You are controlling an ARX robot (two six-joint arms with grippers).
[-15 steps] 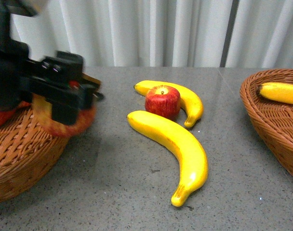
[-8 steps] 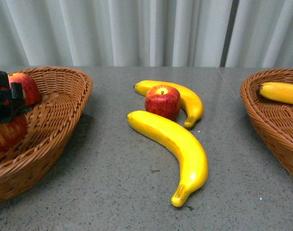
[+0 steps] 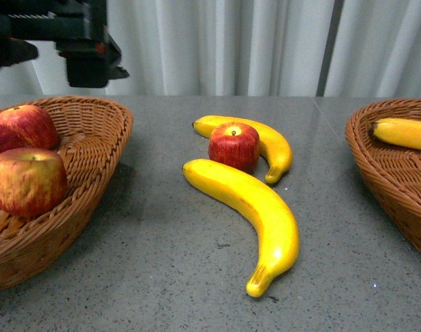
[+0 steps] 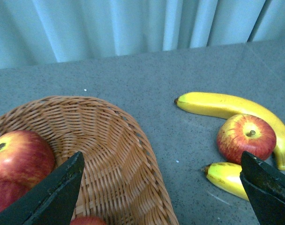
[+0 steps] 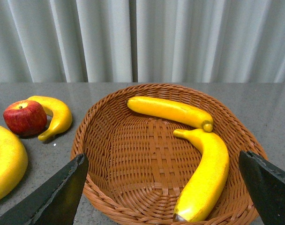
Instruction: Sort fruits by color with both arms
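Observation:
A red apple [image 3: 233, 145] sits on the table between two yellow bananas, a short one [image 3: 269, 142] behind it and a long one [image 3: 255, 211] in front. My left gripper [image 3: 93, 69] hangs open and empty above the left basket [image 3: 93, 173], which holds three apples; the largest, yellow-orange one [image 3: 29, 181] is at the front. The left wrist view shows the open left gripper [image 4: 161, 161] over the basket rim [image 4: 147, 159], with the table apple [image 4: 246, 138] beyond. My right gripper [image 5: 161, 159] is open and empty over the right basket [image 5: 109, 187], which holds two bananas [image 5: 206, 168].
The grey table [image 3: 169, 263] ends at a white curtain [image 3: 231, 41] at the back. The right basket [image 3: 390, 187] stands at the right edge with one banana [image 3: 404, 133] showing in the front view.
My left gripper has risen from inside the left basket to well above it. The yellow-orange apple that was at its jaws now lies free in the basket.

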